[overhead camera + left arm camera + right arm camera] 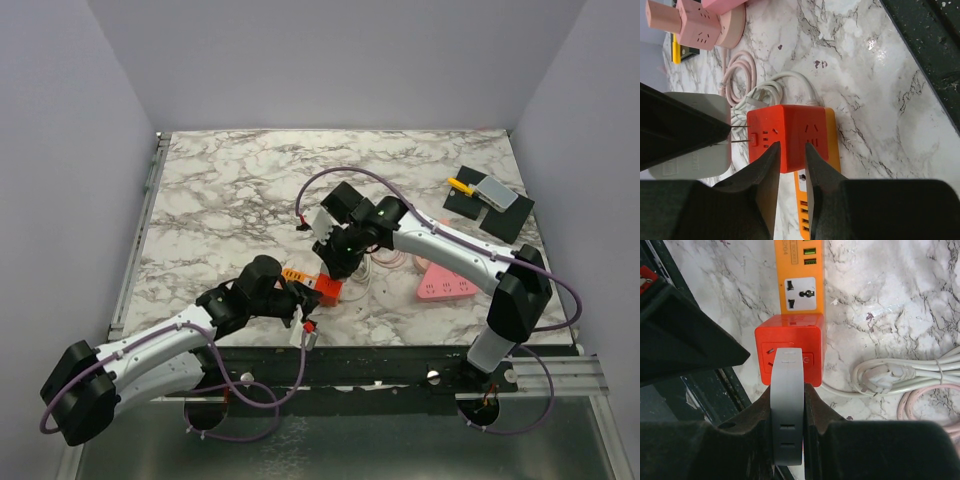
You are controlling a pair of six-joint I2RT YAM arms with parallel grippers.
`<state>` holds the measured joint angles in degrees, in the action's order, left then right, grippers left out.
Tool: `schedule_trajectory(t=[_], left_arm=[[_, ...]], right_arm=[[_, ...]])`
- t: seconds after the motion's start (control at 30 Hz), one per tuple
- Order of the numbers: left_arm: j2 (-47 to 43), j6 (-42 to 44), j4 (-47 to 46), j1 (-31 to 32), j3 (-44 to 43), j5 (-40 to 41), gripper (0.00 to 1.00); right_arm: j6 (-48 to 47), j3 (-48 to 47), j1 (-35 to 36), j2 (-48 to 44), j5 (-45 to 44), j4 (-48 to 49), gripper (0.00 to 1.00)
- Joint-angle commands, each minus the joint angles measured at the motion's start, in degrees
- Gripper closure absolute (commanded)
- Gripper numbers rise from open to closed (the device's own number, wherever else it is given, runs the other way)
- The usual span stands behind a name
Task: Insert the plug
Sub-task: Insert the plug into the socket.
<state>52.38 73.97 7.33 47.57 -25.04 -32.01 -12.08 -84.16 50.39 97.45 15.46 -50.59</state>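
The right claw (788, 390) gripped the grey plug (787, 410) edgewise, holding it over the top socket of the red cube (790, 127), not yet seated. The left claw (790, 150), jaws narrowly apart, met the cube, probably to brace it. It gripped nothing.

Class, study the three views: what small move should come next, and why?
Probably the right gripper should push the grey plug straight into the red cube socket: its prongs show bare outside the face, and the left gripper is at the cube, seemingly bracing it.
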Motion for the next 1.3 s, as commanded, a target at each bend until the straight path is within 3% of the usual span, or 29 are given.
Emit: schedule_trajectory(t=[0.0, 0.37, 0.9, 1.27], left_arm=[[1.52, -1.43, -0.96, 0.83, -1.04, 1.34, 0.74], [4.35, -3.95, -2.03, 1.14, -2.31, 4.47, 0.77], [-0.09, -5.87, -2.1, 1.49, -1.33, 4.88, 0.77], [4.03, -5.62, -2.14, 1.49, -1.72, 6.52, 0.87]], right_arm=[[-0.05, 1.25, 0.91, -2.27, -1.53, 3.34, 0.99], [-0.49, 1.94, 1.38, -1.48, -0.77, 4.45, 0.99], [-0.94, 1.94, 1.64, -0.53, -0.25, 3.76, 0.99], [-0.93, 2.55, 2.33, -0.66, 0.17, 3.64, 0.99]])
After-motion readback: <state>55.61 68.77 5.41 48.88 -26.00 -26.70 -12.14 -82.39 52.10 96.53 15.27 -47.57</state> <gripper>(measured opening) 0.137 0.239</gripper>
